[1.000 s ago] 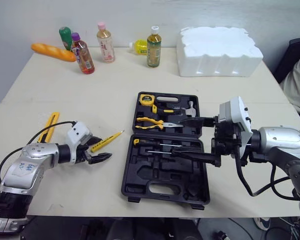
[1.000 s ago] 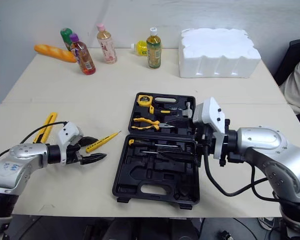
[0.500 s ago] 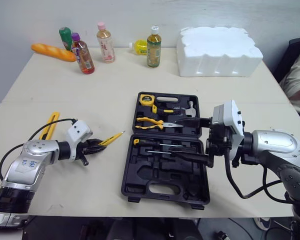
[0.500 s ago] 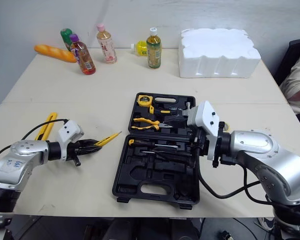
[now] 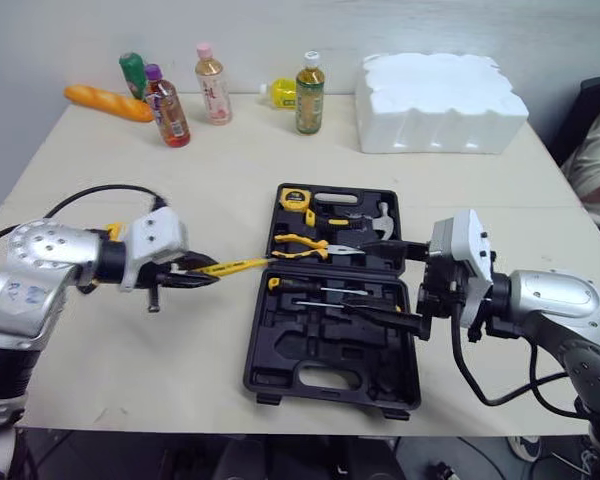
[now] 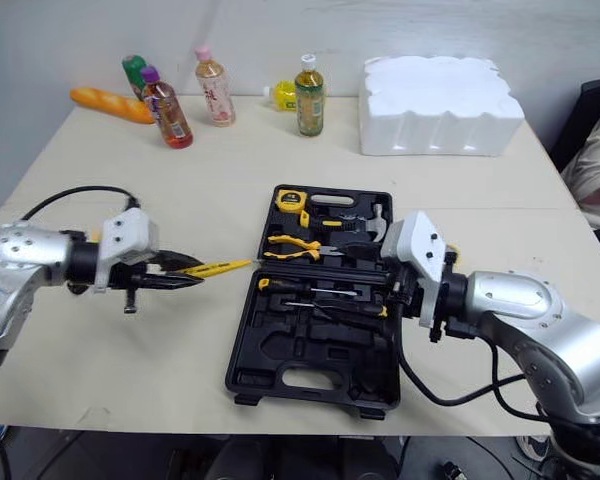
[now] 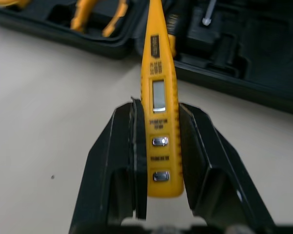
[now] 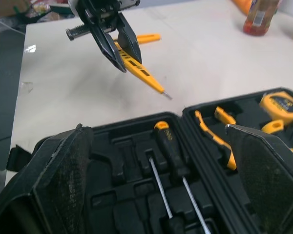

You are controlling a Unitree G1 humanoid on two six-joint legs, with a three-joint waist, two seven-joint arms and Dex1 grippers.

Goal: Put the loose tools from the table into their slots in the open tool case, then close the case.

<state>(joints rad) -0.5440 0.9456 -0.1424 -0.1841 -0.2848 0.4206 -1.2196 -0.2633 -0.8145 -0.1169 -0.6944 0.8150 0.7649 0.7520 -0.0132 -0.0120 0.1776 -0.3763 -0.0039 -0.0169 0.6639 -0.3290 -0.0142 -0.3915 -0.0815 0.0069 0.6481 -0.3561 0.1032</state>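
Right now my left gripper (image 7: 158, 105) is clamped on the yellow tester pen (image 5: 235, 266), its two black fingers (image 7: 118, 151) pressing the sides of the button end. The pen's display faces the wrist camera, and its body runs forward out of the jaws. From the head views the pen is held roughly level above the table (image 5: 230, 150), tip aimed at the left edge of the open tool case (image 5: 330, 385), about where the two halves meet. In the left wrist view the tip reaches over the case's rim.

My right gripper (image 5: 365, 278) hangs over the right side of the case with its fingers spread wide and nothing between them. One finger lies over the far half and the other over the near half.

The case lies flat and open in the middle of the table. Two screwdrivers (image 5: 320, 291) sit in the near half beside bare moulded slots. The far half holds yellow-handled pliers (image 5: 300, 243), a tape measure (image 5: 294, 197) and a hammer (image 5: 383, 215).

Beyond the left gripper, another yellow tool (image 8: 145, 37) lies flat on the table. Along the far edge are several bottles (image 5: 307, 93), a bread loaf (image 5: 107, 103) and a white foam block (image 5: 440, 102). A person's arm (image 5: 595, 160) shows at the right edge.
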